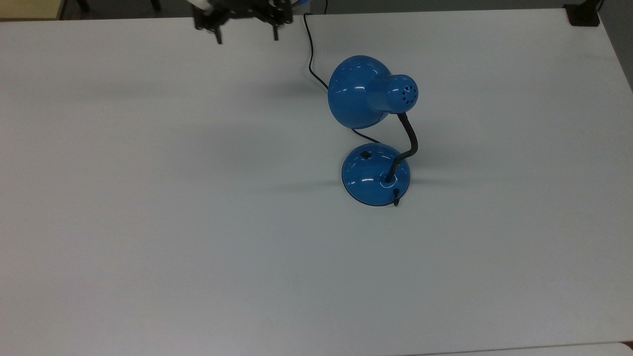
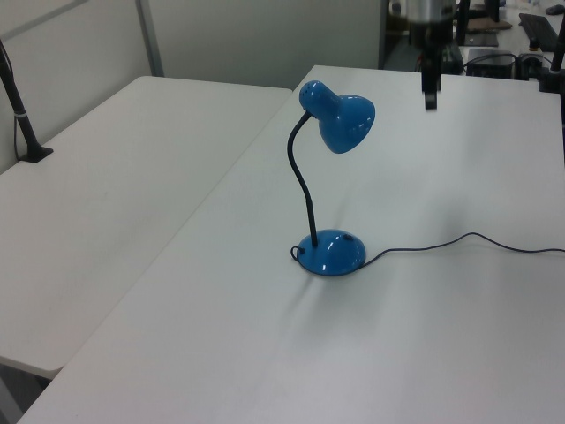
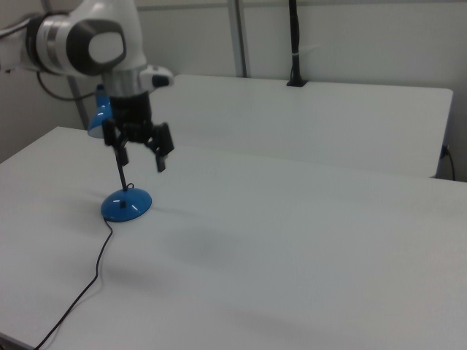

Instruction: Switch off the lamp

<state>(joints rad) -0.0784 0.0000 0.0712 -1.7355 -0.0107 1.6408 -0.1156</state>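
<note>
1. One lamp (image 1: 372,94) on the white table (image 1: 148,222), nothing else near it. It stands upright right of centre in the top view: round blue base (image 1: 376,174) flat on the table, black gooseneck (image 1: 408,143) curving up to the dome shade (image 2: 342,120).
2. Switch (image 1: 366,155): small black square on the base's domed top, on the side nearer the top view's upper edge, under the shade's overhang. Black cord (image 2: 459,243) trails off along the table toward the left view's right edge.
3. My end effector (image 1: 246,30) hangs raised above the table at the top view's upper edge, well apart from the lamp. Fingers (image 3: 163,154) spread wide, nothing between them.
4. No glow visible under the shade, and no bright patch on the table below it. I cannot tell from this alone whether the bulb is lit.
5. Step in hand, as I judge it: not in contact, clear of the lamp. This is the withdrawal stage.
6. A press would call for: travel over the base, fingers brought together into one firm tip, descent beside the shade rather than through it, then a straight press on the switch.
7. Risk: glossy domed base, so an off-centre push may slide the lamp or slip off the switch.
</note>
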